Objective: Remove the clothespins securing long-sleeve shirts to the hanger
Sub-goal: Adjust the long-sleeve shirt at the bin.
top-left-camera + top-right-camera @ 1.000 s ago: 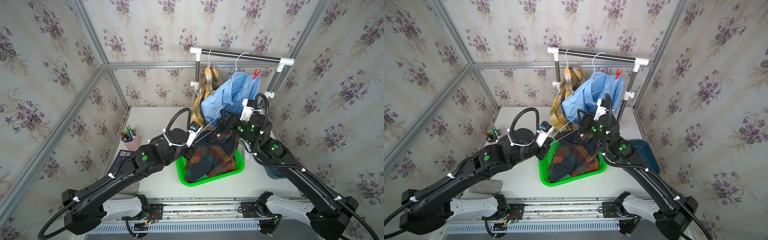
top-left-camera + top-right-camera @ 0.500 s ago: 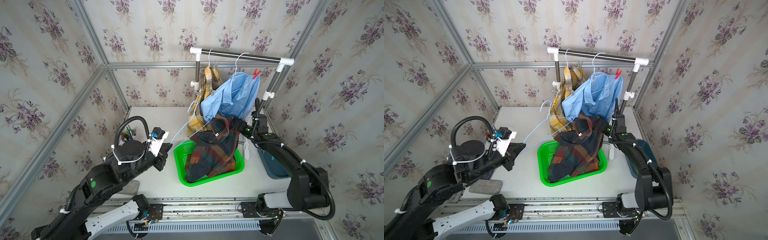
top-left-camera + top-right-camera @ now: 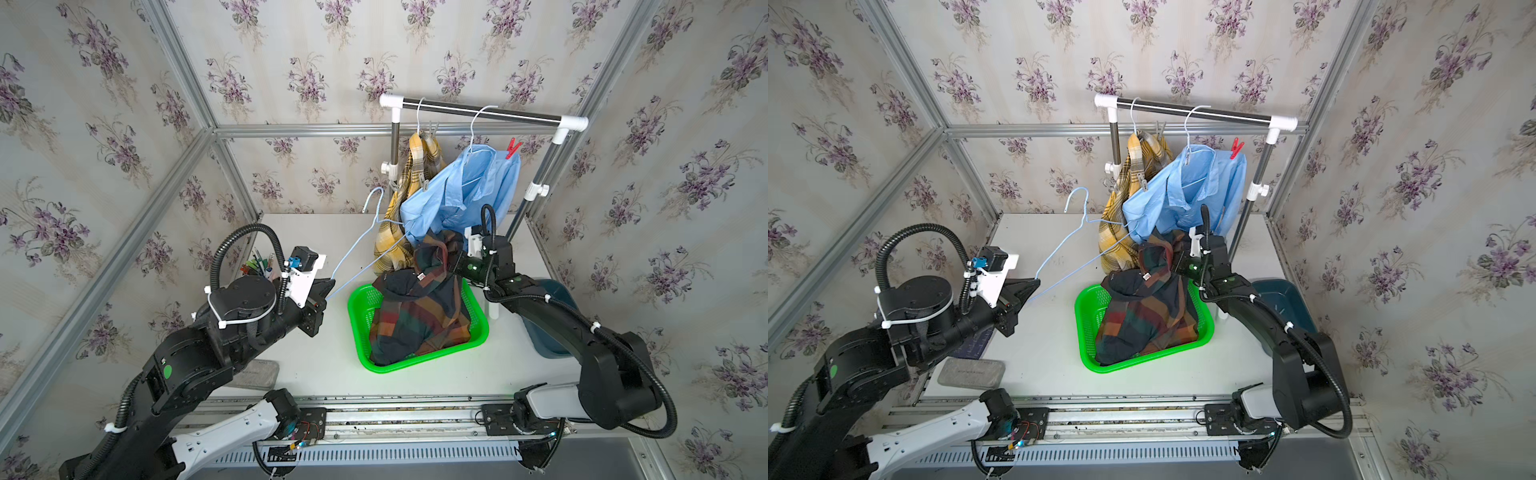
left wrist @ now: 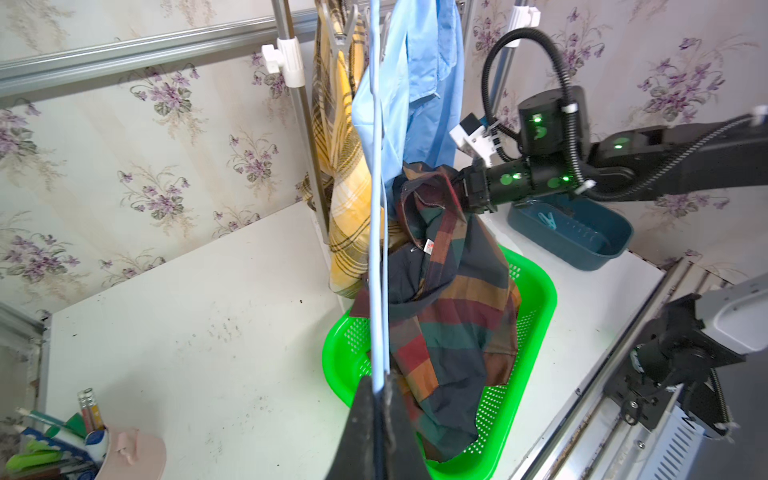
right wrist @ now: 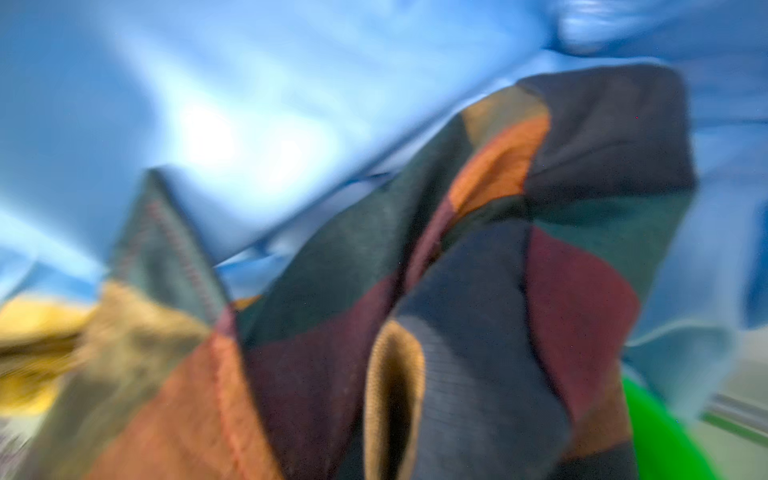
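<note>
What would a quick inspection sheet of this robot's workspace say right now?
Surface: white table, lightly scuffed.
Job's things: dark check shirt slumped in green basket; light blue shirt and yellow plaid shirt on the rail; red clothespin on the blue shirt's shoulder, grey clothespin on the plaid one.
Clutter: pen cup, grey pad, dark bin holding a blue clothespin.
End effectors: left end effector shut on blue hanger; right end effector shut, seemingly pinching the dark shirt's collar.
Cables: black hose loops over each wrist.
Surroundings: floral walls, aluminium frame.
</note>
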